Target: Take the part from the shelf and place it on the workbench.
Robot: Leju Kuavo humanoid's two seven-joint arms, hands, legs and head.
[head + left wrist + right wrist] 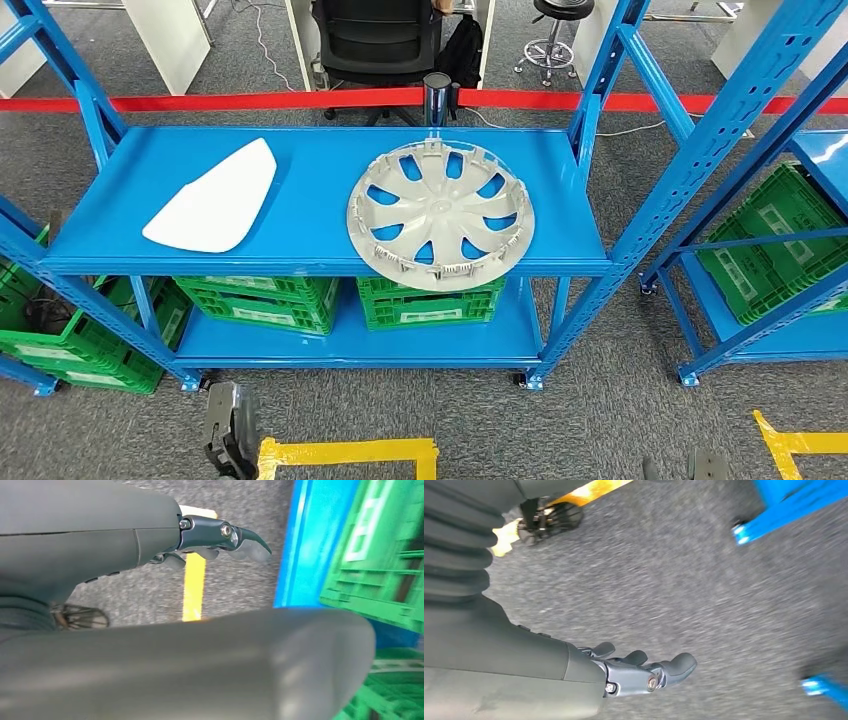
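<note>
On the top board of the blue shelf point(310, 215), a silver wheel cover point(440, 214) lies flat, its front edge hanging slightly past the shelf's front lip. At its nine o'clock, well apart, a flat white panel point(214, 199) lies on the same board, roughly triangular with rounded corners. Neither hand touches either one.

Under that board, on the lower level, green crates point(258, 299) stand side by side; what is in them cannot be told from above. More green crates point(75, 345) sit at the lower left on a neighbouring rack, and another green crate point(775, 250) rests in the rack at three o'clock, its inside too dim to read.

The left hand point(229, 432) hangs low at seven o'clock of the head view, over grey carpet beside a yellow floor tape point(350, 455). In the left wrist view its fingers point(250, 542) stretch out with nothing between them and the thumb, so it holds nothing. The right hand point(700, 465) shows at the bottom edge near five o'clock; in the right wrist view its fingers point(676, 665) lie loosely extended and slightly apart above bare carpet, empty.

Beyond the shelf, at twelve o'clock, a red barrier tape point(250, 100) runs across, with a black office chair point(378, 40) behind it.
</note>
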